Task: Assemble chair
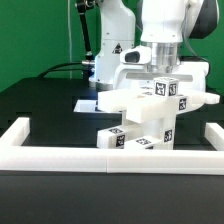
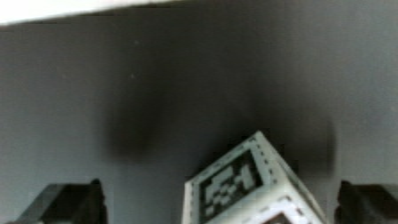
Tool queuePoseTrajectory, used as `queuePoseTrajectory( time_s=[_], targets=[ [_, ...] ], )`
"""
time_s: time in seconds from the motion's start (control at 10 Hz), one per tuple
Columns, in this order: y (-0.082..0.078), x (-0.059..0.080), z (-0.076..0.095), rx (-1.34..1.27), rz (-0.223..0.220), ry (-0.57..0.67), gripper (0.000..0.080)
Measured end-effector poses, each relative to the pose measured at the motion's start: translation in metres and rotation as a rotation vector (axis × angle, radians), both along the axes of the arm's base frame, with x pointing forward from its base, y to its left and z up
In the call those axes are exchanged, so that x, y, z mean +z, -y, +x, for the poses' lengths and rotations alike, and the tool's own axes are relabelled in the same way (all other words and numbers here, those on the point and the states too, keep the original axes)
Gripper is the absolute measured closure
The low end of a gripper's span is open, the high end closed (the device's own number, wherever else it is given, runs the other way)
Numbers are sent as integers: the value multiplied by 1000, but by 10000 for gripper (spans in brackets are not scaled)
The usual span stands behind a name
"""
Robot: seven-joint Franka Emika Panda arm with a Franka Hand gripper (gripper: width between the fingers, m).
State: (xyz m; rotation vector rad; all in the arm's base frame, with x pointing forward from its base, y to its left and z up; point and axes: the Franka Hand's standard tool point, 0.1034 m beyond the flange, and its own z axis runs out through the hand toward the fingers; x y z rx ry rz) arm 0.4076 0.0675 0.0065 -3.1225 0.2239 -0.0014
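On the black table, just behind the low white barrier wall that runs across the front and turns back at both ends, stands the chair, partly built from chunky white pieces. Its long axis runs up and down: a stack of tagged blocks rises from the table top to a flat slab, and the slab lies level, reaching out toward the exterior view's left and right. A further tagged block stands upright on the slab. The marker tags on the lower blocks and on the upper block face the exterior camera.

Behind the chair, low over the table top, hangs the gripper, pointing straight down from the glossy white arm. In the wrist view its two dark fingers stand wide apart, with nothing between them but the corner of a tagged white piece below, tilted across the picture; whether they touch it cannot be told.

Behind the chair, toward the exterior view's left, a thin flat white sheet lies on the table; its surface is too small to read. The table top is matte black. A green backdrop fills the room behind, and dark cables hang beside the arm's base.
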Motion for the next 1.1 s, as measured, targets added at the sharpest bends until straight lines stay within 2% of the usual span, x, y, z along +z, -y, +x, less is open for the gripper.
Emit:
queuePoseTrajectory(
  time_s=[0.4,0.6,1.1],
  targets=[
    [0,0,0,0,0,1,150],
    [0,0,1,2,0,2,408],
    [0,0,1,2,0,2,405]
  ],
)
